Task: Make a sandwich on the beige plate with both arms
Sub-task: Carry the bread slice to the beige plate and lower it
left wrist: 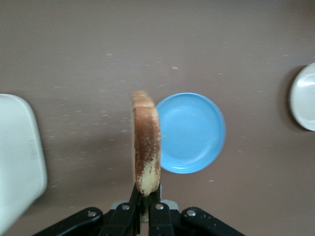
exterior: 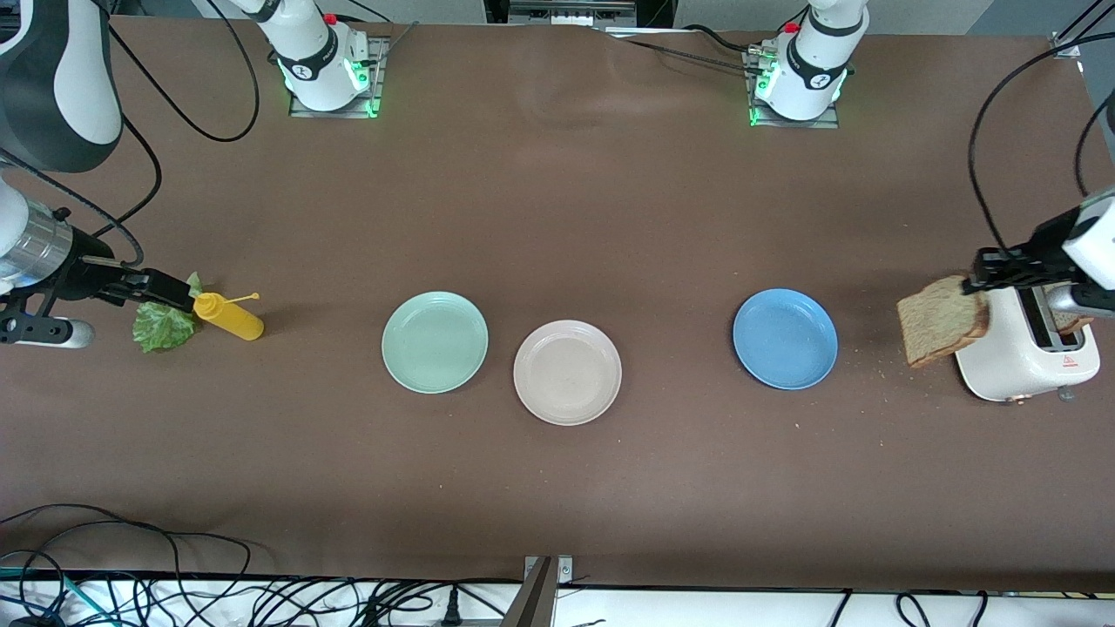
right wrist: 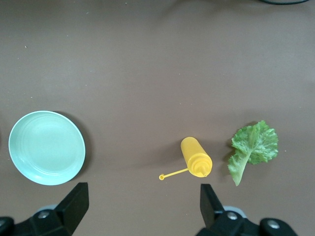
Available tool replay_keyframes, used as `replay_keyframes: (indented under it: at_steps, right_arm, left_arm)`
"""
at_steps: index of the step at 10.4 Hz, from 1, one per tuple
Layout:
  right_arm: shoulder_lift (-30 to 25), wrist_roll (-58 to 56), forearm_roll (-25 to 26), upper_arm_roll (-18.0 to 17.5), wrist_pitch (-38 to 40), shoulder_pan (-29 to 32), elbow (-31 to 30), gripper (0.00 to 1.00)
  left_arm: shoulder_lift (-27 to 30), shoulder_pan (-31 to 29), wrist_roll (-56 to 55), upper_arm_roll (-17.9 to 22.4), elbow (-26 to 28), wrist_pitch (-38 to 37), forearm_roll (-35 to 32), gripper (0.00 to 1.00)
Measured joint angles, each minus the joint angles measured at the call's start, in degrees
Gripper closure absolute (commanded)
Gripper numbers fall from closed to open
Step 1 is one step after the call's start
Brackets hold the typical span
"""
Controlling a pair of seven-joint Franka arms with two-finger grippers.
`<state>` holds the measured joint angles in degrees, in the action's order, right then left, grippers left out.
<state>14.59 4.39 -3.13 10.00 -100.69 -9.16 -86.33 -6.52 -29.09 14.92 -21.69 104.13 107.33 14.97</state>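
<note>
A brown speckled bread slice [exterior: 945, 320] [left wrist: 146, 147] hangs edge-up in the air beside the white toaster [exterior: 1023, 359], with my left gripper [exterior: 979, 277] [left wrist: 146, 196] shut on its crust. A second slice [exterior: 1071, 324] sticks out of a toaster slot. The beige plate [exterior: 567, 372] [left wrist: 305, 96] lies bare at mid-table. The green lettuce leaf [exterior: 164, 328] [right wrist: 253, 147] lies flat at the right arm's end of the table. Above it and the yellow bottle [exterior: 228, 316] [right wrist: 196, 157] my right gripper [exterior: 174, 293] [right wrist: 142, 196] hovers open, holding nothing.
A mint-green plate [exterior: 435, 341] [right wrist: 47, 147] sits beside the beige plate toward the right arm's end. A blue plate [exterior: 785, 338] [left wrist: 192, 132] lies between the beige plate and the toaster [left wrist: 17, 157]. Crumbs dot the cloth near the toaster. Cables run along the table's near edge.
</note>
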Motion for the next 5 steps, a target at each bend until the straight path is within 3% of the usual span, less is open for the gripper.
replay_keyframes:
  at_steps: [3,5]
  right_arm:
    - [0.08,-0.01,0.0,0.0,0.02,0.01,-0.03,0.0]
    - [0.12,-0.03,0.0,0.0,0.0,0.0,-0.03,0.0]
  left_arm:
    - [-3.24,1.64,-0.08,-5.28,0.8,-0.3,19.69,1.0]
    - [-8.36,5.84,-0.85,-5.81,0.94,-0.19,30.24,1.0]
